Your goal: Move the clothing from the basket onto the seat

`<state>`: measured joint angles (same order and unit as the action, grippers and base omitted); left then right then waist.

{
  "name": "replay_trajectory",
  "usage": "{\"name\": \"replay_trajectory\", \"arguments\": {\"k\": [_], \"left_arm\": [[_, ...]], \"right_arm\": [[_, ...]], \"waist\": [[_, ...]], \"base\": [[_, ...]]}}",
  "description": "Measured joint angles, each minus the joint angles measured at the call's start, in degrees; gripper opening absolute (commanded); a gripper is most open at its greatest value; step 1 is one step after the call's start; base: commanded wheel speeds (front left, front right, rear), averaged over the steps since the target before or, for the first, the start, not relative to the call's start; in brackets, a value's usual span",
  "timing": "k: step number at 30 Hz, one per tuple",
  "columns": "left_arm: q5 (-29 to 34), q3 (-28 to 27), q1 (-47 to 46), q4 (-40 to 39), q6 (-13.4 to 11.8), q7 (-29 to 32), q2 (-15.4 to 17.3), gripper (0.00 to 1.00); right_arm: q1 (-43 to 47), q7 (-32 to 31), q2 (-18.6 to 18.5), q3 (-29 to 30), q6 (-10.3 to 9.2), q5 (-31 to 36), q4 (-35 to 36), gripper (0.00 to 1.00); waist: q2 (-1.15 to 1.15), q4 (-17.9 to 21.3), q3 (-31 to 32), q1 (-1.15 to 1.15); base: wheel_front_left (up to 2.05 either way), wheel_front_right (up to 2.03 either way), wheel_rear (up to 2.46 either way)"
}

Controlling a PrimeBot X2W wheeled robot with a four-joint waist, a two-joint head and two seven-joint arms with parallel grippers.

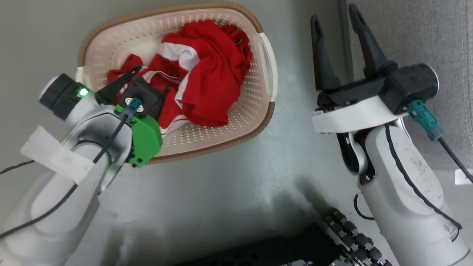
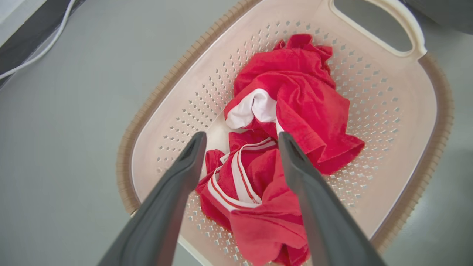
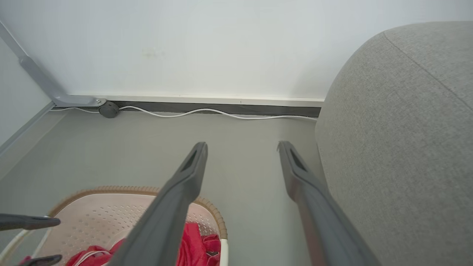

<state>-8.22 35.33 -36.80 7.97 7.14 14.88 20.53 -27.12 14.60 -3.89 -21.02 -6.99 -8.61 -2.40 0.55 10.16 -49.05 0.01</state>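
Clothing (image 1: 207, 74) lies heaped inside the basket (image 1: 221, 146), in the upper middle of the head frame: a red garment (image 1: 218, 85) with white panels is draped over the right of the heap, and a red one with white stripes (image 2: 240, 173) is bunched at the lower left. Nothing has reached the seat (image 1: 414, 37), the grey upholstery along the right edge, so the step in hand looks like the approach for the first pick. The basket stands on the grey floor (image 1: 240, 184), just left of the seat. The left end effector (image 2: 241, 137) is over the basket with its fingers spread wide, straddling the striped folds in the left wrist frame; whether the tips touch the fabric I cannot tell. The right end effector (image 1: 333, 13) is also spread wide and empty, over the floor between basket and seat at the upper right of the head frame. The next move probably calls for the left arm to sink into the heap, pinch a thick fold and lift it clear of the brown rim before swinging right toward the seat. Since the two garments overlap, one may drag the other along.
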Motion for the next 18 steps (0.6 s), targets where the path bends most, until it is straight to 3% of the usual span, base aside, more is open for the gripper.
{"name": "replay_trajectory", "arguments": {"k": [6, 18], "left_arm": [[-0.08, 2.21, -0.80, 3.58, 0.00, 4.14, 3.60, 1.00], [-2.23, 3.49, -1.15, 6.72, 0.01, 11.36, 5.75, 1.00]], "right_arm": [[-1.92, 0.00, 0.51, -0.51, 0.41, -1.03, -0.51, 1.00], [-2.05, 0.00, 0.70, -0.36, 0.40, -2.52, -1.14, 1.00]], "waist": [[0.00, 3.07, -3.03, 0.00], [0.00, 7.41, -3.84, 0.00]], "base": [[0.00, 0.00, 0.00], [0.00, 0.00, 0.00]]}}
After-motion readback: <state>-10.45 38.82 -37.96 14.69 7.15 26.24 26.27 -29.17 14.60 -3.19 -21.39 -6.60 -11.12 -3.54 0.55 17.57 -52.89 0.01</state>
